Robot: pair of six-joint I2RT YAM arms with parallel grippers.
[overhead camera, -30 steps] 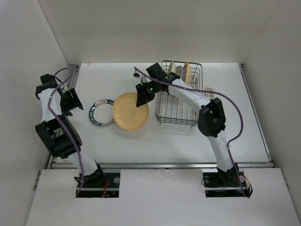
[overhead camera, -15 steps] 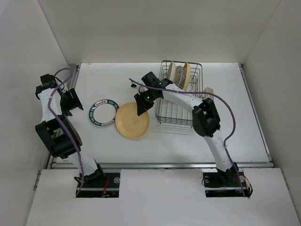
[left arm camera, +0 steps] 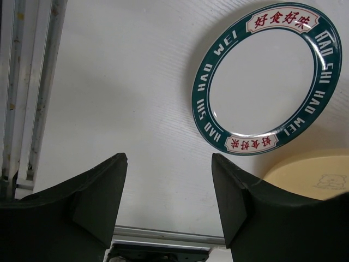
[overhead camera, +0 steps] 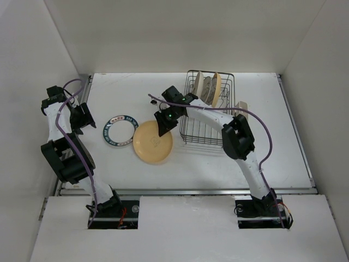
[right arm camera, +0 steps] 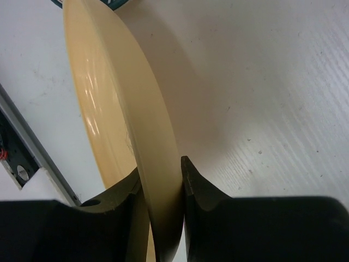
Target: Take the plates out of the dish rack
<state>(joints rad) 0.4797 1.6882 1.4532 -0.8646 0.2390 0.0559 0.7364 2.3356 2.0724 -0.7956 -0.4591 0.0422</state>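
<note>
While left hand point(left arm camera: 167, 166) gapes, right hand point(right arm camera: 161, 177) pinches yellow plate point(right arm camera: 112, 87).

A white table point(overhead camera: 283, 142) sits boxed in by plain white walls point(overhead camera: 180, 38) on three sides. Grey metal rails point(overhead camera: 191, 191) edge it, under even, soft light.

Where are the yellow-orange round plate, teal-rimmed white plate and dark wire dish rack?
yellow-orange round plate point(overhead camera: 151, 144): top view, face centre.
teal-rimmed white plate point(left arm camera: 267, 79): left wrist view, white centre.
dark wire dish rack point(overhead camera: 203, 134): top view, bare wire floor.
</note>
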